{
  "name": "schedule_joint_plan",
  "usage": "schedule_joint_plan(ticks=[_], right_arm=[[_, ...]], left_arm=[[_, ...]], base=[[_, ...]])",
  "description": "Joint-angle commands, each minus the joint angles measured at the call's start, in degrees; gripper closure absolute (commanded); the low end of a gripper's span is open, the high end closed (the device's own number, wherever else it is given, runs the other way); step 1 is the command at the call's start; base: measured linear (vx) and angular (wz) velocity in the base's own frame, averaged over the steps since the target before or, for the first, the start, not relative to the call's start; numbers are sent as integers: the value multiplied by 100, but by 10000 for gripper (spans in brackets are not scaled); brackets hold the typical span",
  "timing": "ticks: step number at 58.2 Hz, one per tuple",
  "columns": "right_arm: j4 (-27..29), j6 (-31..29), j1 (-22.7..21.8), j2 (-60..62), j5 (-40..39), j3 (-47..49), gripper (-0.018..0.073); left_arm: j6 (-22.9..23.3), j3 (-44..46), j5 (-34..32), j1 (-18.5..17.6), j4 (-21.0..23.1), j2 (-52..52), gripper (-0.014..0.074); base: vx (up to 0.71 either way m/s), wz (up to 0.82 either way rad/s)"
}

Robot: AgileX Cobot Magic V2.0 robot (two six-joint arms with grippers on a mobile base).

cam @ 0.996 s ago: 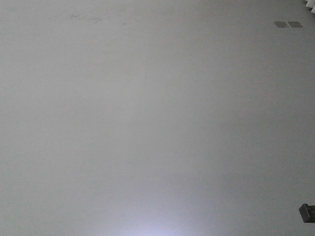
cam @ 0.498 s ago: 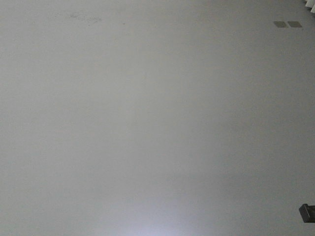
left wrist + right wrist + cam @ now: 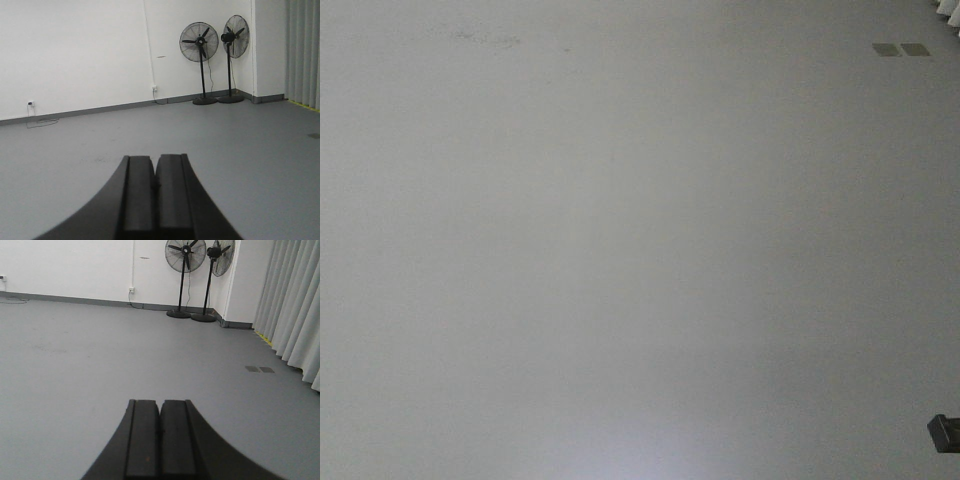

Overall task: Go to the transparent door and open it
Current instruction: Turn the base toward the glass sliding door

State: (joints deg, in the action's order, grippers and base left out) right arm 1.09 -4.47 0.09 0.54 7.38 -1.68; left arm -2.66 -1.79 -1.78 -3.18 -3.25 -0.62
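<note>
The transparent door is out of view in every frame. My left gripper point(image 3: 154, 159) is shut and empty, its dark jaws pressed together, pointing across bare grey floor toward a white wall. My right gripper point(image 3: 160, 403) is shut and empty too, pointing across the same grey floor. The front view shows only grey floor point(image 3: 620, 250) from above, with neither gripper in it.
Two black pedestal fans point(image 3: 200, 47) point(image 3: 186, 255) stand in the far corner by the white wall. Pale curtains point(image 3: 295, 315) hang along the right. Two small grey floor plates point(image 3: 901, 49) point(image 3: 259, 369) lie near the curtains. A dark corner of something point(image 3: 943, 432) shows low right.
The floor plates and faint floor marks in the front view have drifted slightly left. The bright glare at the bottom has faded. Both grippers stay shut.
</note>
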Motion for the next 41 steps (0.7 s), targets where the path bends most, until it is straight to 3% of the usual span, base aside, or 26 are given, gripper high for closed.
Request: schedule_joint_plan(ticks=[1,41], right_arm=[[-36,-47,-14,99,-481,-25,566],[-36,-47,-14,99,-481,-25,566]], left_arm=[[54,-83,-486,-25,60,-11,602],[54,-83,-486,-25,60,-11,602]], base=[[9,-2],[16,9]])
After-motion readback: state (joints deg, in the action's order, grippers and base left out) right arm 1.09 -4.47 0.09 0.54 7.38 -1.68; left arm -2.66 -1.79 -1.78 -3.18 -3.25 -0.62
